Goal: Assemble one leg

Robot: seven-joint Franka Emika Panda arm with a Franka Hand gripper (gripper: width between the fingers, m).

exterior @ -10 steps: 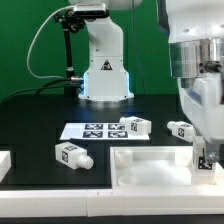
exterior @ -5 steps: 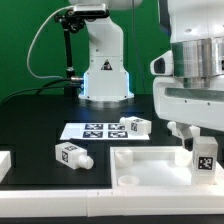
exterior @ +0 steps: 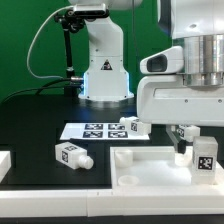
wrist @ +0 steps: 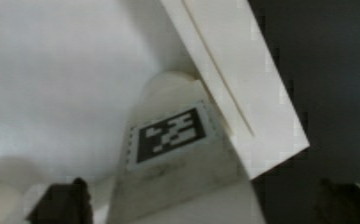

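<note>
A leg [exterior: 205, 158] stands upright in the corner of the white tray-like panel [exterior: 150, 165] at the exterior view's right, tag facing the camera. My gripper [exterior: 203, 150] hangs straight over it, jaws open on either side of the post, one dark finger [exterior: 183, 142] clear of its side. In the wrist view the leg [wrist: 173, 140] stands against the panel's wall [wrist: 248, 90], and the two fingertips [wrist: 61, 202] stand apart from it, gripper [wrist: 203, 205] centred on the post.
Three more legs lie on the black table: one at the front left [exterior: 72, 154], one by the marker board [exterior: 135, 126], one half hidden behind my hand [exterior: 180, 128]. The marker board [exterior: 88, 130] lies mid-table. The arm's base [exterior: 105, 75] stands behind.
My hand has turned about its vertical axis over the leg and now shows a broad side. The leg's tag still shows. The leg stays in the corner.
</note>
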